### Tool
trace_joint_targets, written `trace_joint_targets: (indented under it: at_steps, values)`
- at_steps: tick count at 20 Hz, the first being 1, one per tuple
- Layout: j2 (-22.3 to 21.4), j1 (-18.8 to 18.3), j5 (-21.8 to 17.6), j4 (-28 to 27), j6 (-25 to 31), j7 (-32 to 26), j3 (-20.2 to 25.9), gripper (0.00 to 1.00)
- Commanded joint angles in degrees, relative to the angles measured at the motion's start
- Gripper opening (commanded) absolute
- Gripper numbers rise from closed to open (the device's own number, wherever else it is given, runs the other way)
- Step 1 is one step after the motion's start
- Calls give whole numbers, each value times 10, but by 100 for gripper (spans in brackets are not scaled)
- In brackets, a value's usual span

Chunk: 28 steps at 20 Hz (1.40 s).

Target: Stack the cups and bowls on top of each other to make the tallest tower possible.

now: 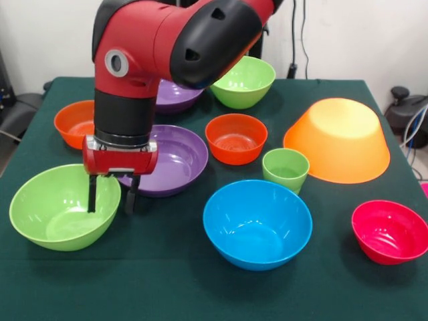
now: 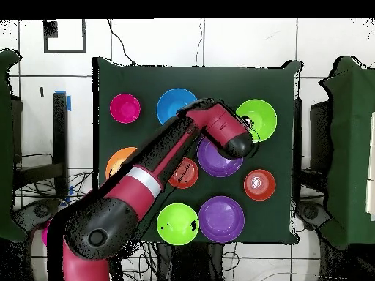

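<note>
My gripper (image 1: 112, 195) is open, with one finger inside and one outside the right rim of a light-green bowl (image 1: 53, 210) at the front left. Just behind it lies a wide purple bowl (image 1: 175, 159). One light-green cup (image 1: 285, 170) stands upright mid-table, between an orange-red bowl (image 1: 235, 138), a blue bowl (image 1: 257, 224) and the big orange-yellow bowl (image 1: 338, 140), which is upside down. A pink-red bowl (image 1: 391, 231) sits at the front right. In the overhead view my arm (image 2: 157, 172) hides the cup and the gripper.
At the back are a second light-green bowl (image 1: 244, 81), a second purple bowl (image 1: 177, 97) partly behind my arm, and a second orange-red bowl (image 1: 72, 124) at the left. All bowls stand apart, none stacked. The green table cloth (image 1: 167, 287) ends near the front.
</note>
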Motion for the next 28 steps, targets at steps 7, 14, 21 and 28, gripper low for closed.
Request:
trace_joint_targets:
  at_steps: [7,14,21,28]
  values:
    - [-11,13,39,6,-54,120,53,100]
    - [-11,3,44,1,-52,103,69,100]
    - [-7,-3,40,-10,-64,116,70,100]
    - [12,-3,39,-18,-46,125,66,100]
